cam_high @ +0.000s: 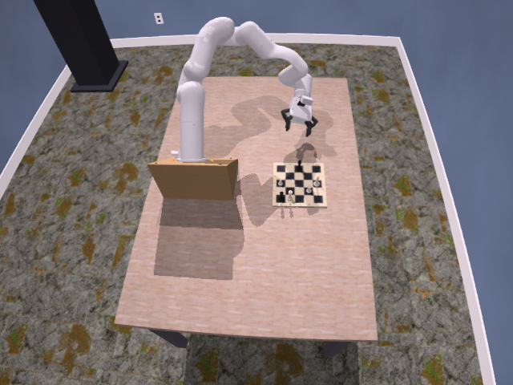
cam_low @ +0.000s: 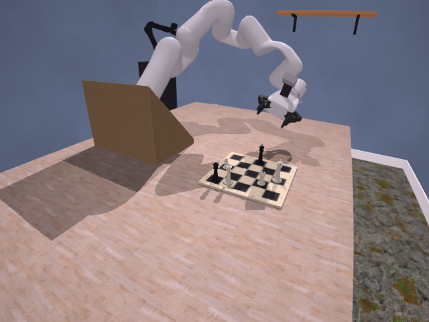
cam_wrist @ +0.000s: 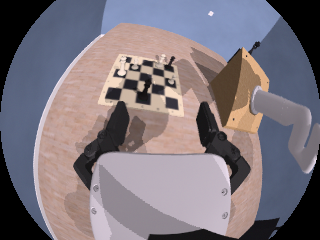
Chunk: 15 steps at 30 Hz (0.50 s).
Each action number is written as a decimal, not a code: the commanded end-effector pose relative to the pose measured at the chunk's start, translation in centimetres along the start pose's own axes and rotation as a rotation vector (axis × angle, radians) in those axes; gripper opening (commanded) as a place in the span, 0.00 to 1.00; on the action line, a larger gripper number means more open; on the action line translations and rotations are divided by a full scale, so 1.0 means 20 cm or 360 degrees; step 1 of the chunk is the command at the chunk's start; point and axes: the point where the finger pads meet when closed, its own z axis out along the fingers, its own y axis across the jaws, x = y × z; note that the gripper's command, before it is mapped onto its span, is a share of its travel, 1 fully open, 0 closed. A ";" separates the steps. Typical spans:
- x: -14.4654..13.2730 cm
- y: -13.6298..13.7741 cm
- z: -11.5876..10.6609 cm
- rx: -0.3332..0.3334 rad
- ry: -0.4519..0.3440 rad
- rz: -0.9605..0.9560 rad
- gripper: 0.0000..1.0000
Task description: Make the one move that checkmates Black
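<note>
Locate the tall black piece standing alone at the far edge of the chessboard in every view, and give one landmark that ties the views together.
Top: the black piece stands at the board's upper edge, just below the open gripper.
Exterior: it stands at the board's back edge, right of centre.
Wrist: it shows near the board's nearer edge, between the fingers.
Shared landmark: the brown wedge-shaped box at the arm's foot.

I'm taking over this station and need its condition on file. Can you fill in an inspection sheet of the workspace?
Surface: wooden table, arm shadows across it.
Job's things: chessboard flat; two black and four white pieces, all upright.
Clutter: brown wedge-shaped box at the arm's foot.
End effector: open, empty, above the table beyond the board.
Cables: nothing seen.
Surroundings: stone-patterned floor, black pillar, wall shelf.
</note>
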 end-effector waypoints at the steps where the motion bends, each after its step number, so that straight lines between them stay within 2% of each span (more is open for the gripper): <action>1: -0.06 -0.03 0.01 0.0003 0.0077 0.0145 1.00; 9: -0.18 -0.07 0.02 0.0053 0.0200 0.0399 1.00; 15: -0.23 -0.08 0.03 0.0083 0.0245 0.0497 1.00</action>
